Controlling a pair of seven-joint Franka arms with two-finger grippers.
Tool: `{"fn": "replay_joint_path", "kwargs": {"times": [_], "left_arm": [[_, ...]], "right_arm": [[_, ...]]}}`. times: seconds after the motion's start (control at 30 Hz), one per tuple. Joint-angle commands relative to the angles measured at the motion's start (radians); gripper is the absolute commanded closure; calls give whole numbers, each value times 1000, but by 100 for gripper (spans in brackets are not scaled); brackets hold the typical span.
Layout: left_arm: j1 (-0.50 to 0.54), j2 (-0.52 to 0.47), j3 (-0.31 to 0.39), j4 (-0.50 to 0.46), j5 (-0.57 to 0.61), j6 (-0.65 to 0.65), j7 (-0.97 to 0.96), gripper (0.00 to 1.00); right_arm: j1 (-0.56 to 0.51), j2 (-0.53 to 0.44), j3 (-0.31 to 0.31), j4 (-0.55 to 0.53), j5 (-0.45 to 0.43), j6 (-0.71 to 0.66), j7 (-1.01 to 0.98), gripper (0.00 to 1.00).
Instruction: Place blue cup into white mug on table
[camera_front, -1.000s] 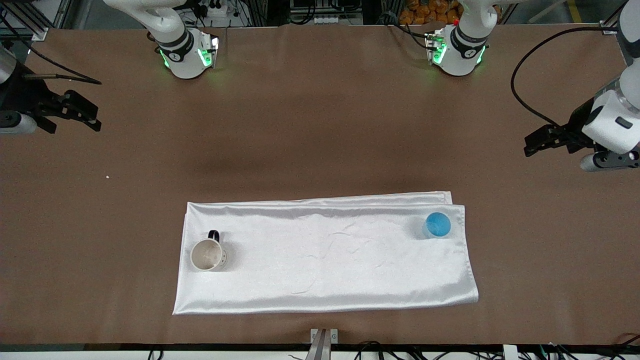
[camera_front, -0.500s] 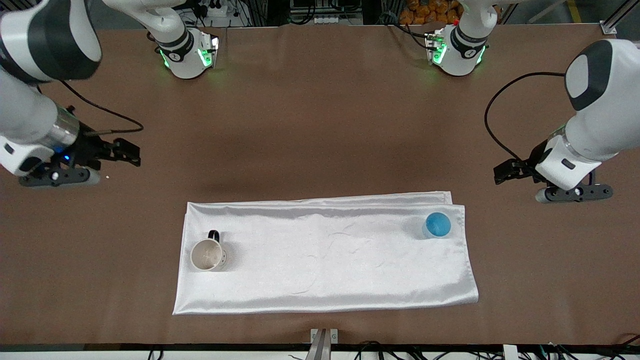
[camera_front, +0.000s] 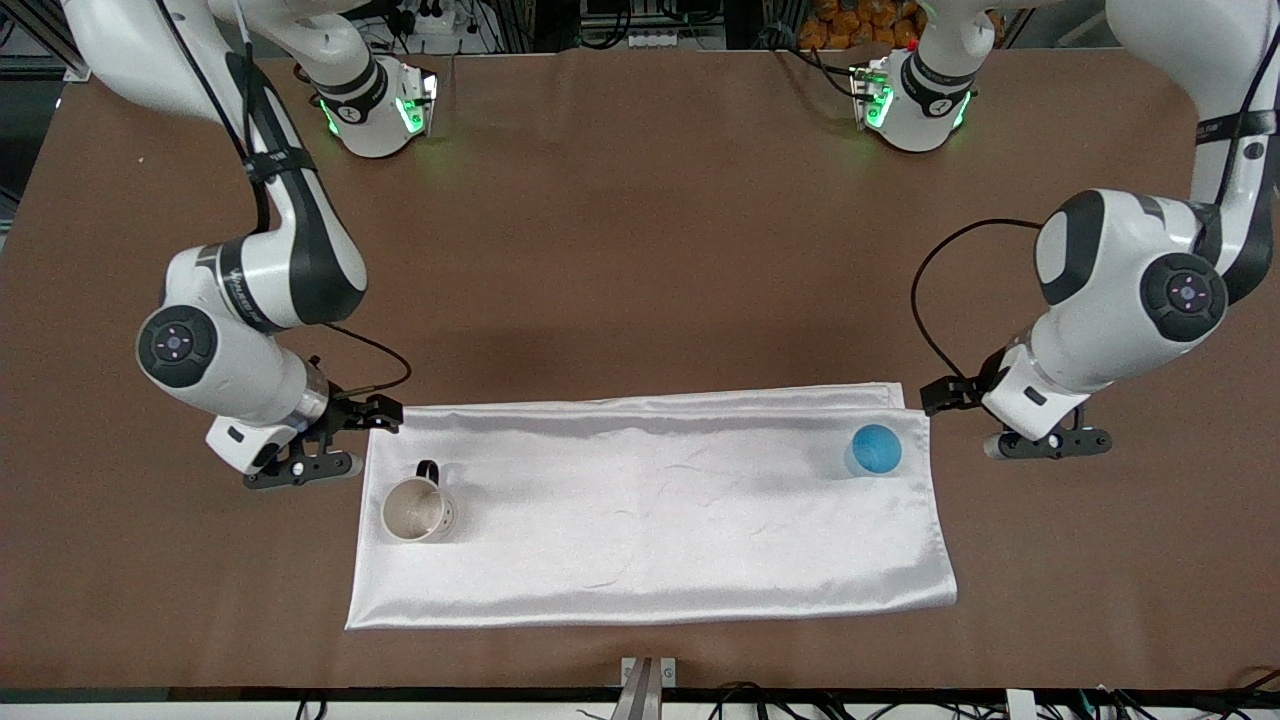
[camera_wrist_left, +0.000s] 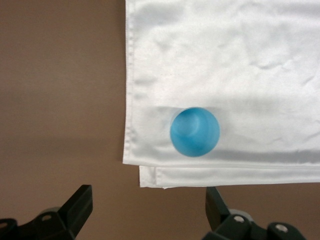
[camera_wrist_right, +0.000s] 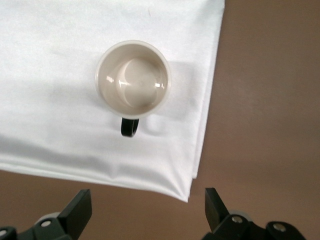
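The blue cup (camera_front: 876, 449) stands upright on the white cloth (camera_front: 650, 520) near the left arm's end; it also shows in the left wrist view (camera_wrist_left: 195, 131). The white mug (camera_front: 413, 509) with its dark handle stands upright on the cloth near the right arm's end, and shows with an empty cream inside in the right wrist view (camera_wrist_right: 133, 80). My left gripper (camera_front: 942, 394) is open and empty over bare table beside the cloth's corner, close to the cup. My right gripper (camera_front: 378, 412) is open and empty over the cloth's other corner, close to the mug.
The cloth lies flat on the brown table (camera_front: 640, 250), with a folded double edge on the side toward the arm bases. Both arm bases stand along the table's edge farthest from the front camera. A metal bracket (camera_front: 648, 672) sits at the nearest edge.
Both arms have swung in from the table's ends toward the cloth. The left gripper now hangs by the blue cup, the right by the mug. Cup and mug have not moved.
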Motion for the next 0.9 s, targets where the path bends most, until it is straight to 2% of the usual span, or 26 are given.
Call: {"fn": "replay_joint_path", "kwargs": {"times": [0.0,0.27,0.87], "left_arm": [[-15,56,1,5,-8,55,-31,0],[-13,137,1,5,9,160,-31,0],[-15,232,2,5,29,264,-31,0]], "right_arm": [[7,66,-1,29,12,62,9,0],[24,139,-1,32,15,170,89,0],[47,244,-1,90,7,254,144,0]]}}
